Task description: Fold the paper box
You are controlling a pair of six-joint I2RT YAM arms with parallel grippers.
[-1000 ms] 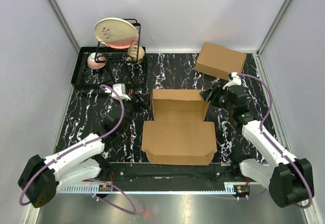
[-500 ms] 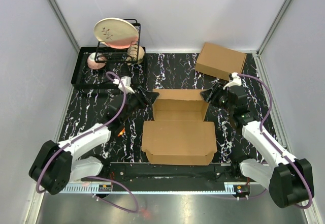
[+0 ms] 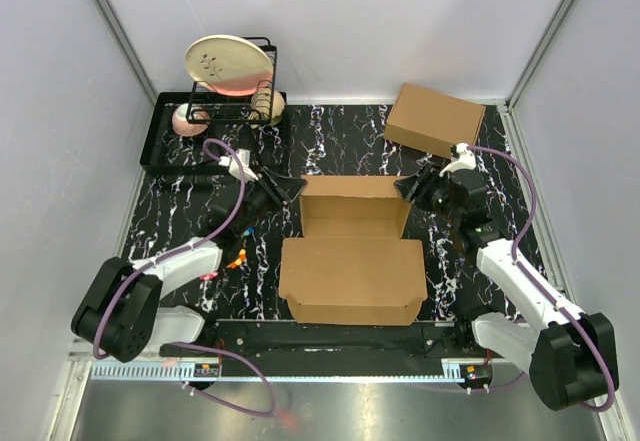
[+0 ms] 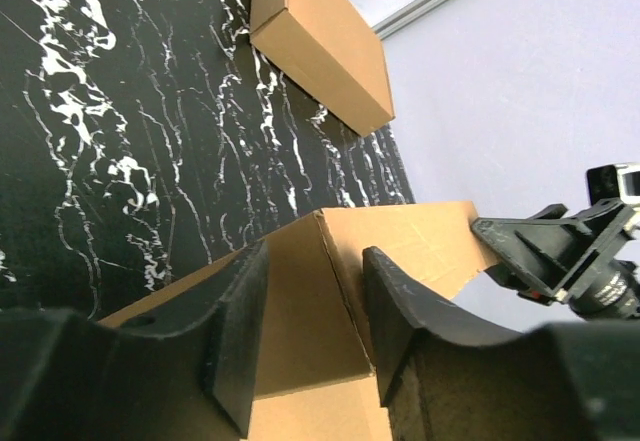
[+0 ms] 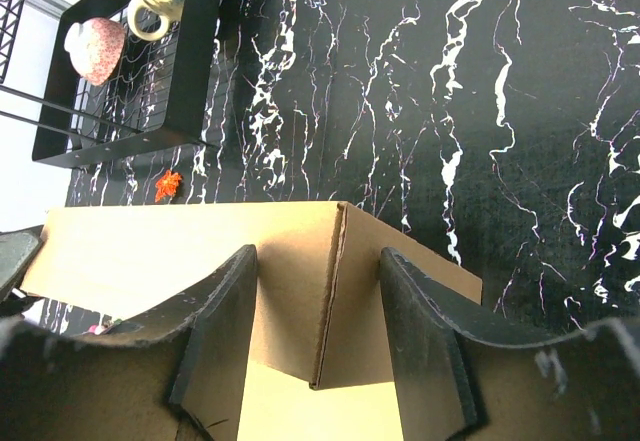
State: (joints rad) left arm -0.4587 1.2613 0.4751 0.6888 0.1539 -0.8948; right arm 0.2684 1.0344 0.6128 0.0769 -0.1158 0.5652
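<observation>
The paper box [image 3: 350,266] lies mid-table, brown cardboard, with its far half raised into walls and its near panel flat. My left gripper [image 3: 291,189] straddles the box's far left corner [image 4: 318,223]. In the left wrist view the gripper [image 4: 312,261] has one finger on the side wall and one on the back wall, pressed against the cardboard. My right gripper [image 3: 408,187] straddles the far right corner the same way. In the right wrist view the right gripper [image 5: 318,261] is closed on both walls of that corner [image 5: 338,261].
A second, made-up brown box [image 3: 435,119] sits at the far right, also seen in the left wrist view [image 4: 320,41]. A black dish rack [image 3: 215,126] with a plate [image 3: 228,64] and cups stands far left. Small orange bits [image 3: 237,258] lie left of the box.
My left arm reached forward and right to the box's far left corner, and its jaws narrowed onto it. The right gripper stayed on the far right corner.
</observation>
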